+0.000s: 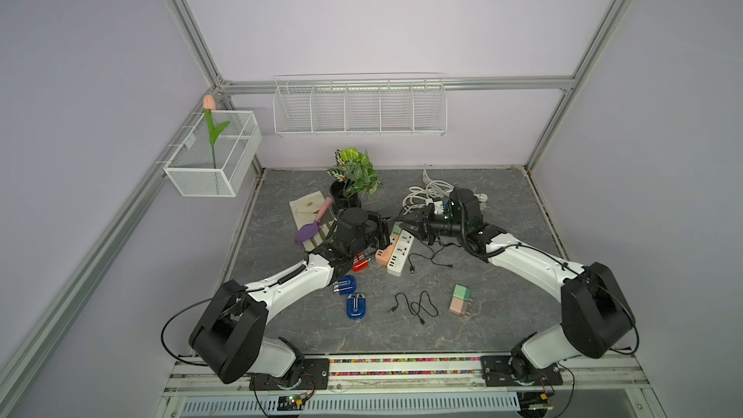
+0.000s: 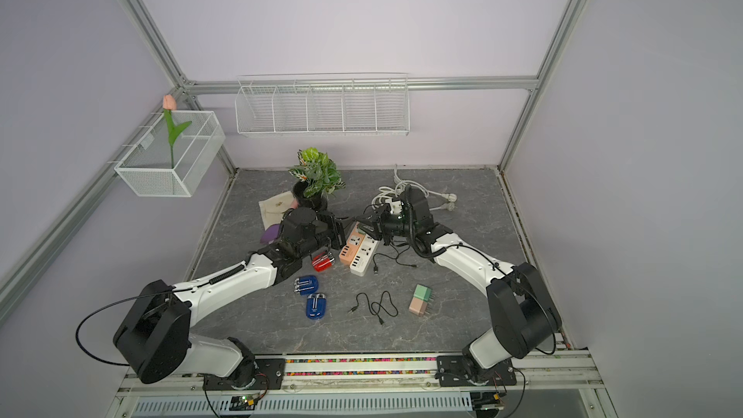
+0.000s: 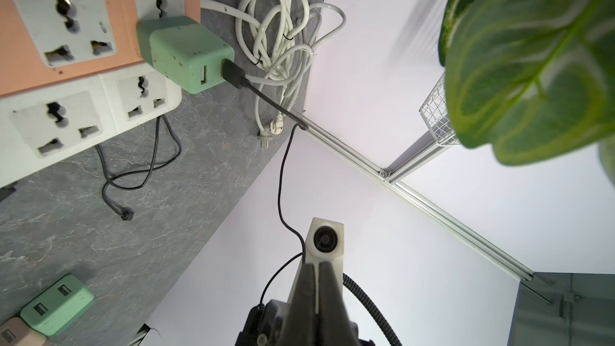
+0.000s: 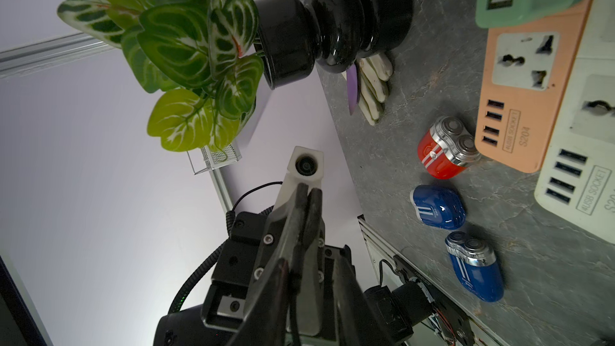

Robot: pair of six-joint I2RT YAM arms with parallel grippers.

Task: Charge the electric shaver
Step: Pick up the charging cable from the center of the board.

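Note:
A red electric shaver (image 4: 446, 149) lies by the near end of the orange power strip (image 1: 384, 253). Two blue shavers (image 1: 345, 285) (image 1: 356, 306) lie in front of it. A green charger (image 3: 186, 51) sits in the orange strip's far socket, with a black USB plug (image 3: 233, 73) in its side. The plug's thin black cable (image 3: 281, 174) runs toward my right gripper (image 1: 402, 223). That gripper's jaws stand a little apart with a black cable (image 4: 293, 297) between them. My left gripper (image 3: 314, 262) is shut, tip to tip with the right one above the charger. No shaver is held.
A white power strip (image 1: 402, 255) lies against the orange one. Coiled white cords (image 1: 430, 193) and a potted plant (image 1: 352, 178) stand behind. Two loose black cables (image 1: 432, 253) (image 1: 414, 307), spare green and pink chargers (image 1: 461, 299) and a purple trowel (image 1: 309, 231) lie around.

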